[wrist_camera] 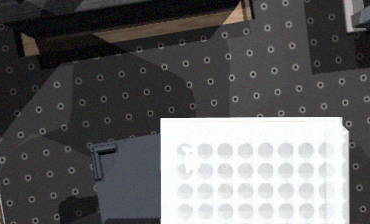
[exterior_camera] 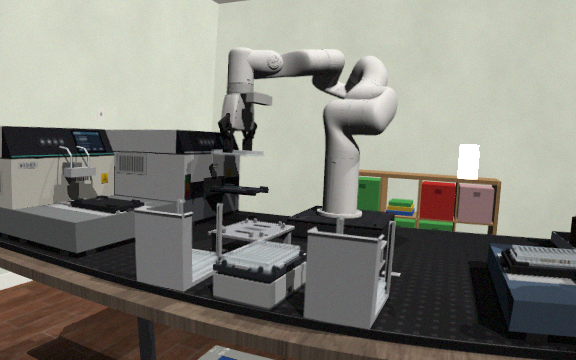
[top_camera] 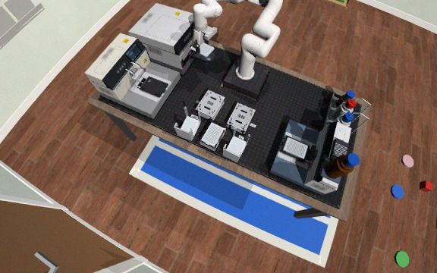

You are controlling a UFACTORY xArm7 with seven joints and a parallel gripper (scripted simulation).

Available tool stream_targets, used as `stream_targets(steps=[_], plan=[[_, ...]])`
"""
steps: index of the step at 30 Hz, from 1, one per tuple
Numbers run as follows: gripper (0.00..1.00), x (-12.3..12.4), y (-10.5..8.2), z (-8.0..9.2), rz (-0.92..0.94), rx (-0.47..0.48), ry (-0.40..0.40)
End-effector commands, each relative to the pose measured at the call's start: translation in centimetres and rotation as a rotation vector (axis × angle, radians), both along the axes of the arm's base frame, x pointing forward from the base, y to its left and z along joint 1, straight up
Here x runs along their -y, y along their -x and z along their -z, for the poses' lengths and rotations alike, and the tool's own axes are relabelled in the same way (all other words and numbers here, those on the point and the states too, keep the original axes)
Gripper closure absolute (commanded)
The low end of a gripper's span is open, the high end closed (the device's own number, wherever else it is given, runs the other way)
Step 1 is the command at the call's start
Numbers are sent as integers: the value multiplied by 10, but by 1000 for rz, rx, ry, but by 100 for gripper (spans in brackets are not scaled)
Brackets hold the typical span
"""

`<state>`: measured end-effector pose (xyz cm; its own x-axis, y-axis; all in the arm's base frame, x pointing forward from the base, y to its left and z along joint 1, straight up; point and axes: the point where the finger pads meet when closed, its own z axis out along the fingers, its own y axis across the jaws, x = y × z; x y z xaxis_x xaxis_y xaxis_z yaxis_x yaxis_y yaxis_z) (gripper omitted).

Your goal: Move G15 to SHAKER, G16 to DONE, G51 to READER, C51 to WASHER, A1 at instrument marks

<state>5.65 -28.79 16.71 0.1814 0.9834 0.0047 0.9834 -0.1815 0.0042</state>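
— Where was the plate?
— Your claw gripped it, level in the air beside the reader, above its dark tray.
— And the wrist view?
— You got the plate's wells over the perforated surface; no claw visible.

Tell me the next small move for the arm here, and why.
Probably carry the plate across the deck toward the rack in front of the arm. The pincer is shut on the plate and holds it level in the air above the reader's empty tray, so the lift looks done; I can't read which rack is DONE.
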Motion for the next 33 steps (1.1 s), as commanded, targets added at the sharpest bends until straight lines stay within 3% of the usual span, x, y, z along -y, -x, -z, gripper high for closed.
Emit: stream_targets(steps=[1,13,33], plan=[[100,-2,-12,-1,32,-1,3],[100,-12,-51,-2,172,-1,3],[100,-24,-98,-2,305,0,2]])
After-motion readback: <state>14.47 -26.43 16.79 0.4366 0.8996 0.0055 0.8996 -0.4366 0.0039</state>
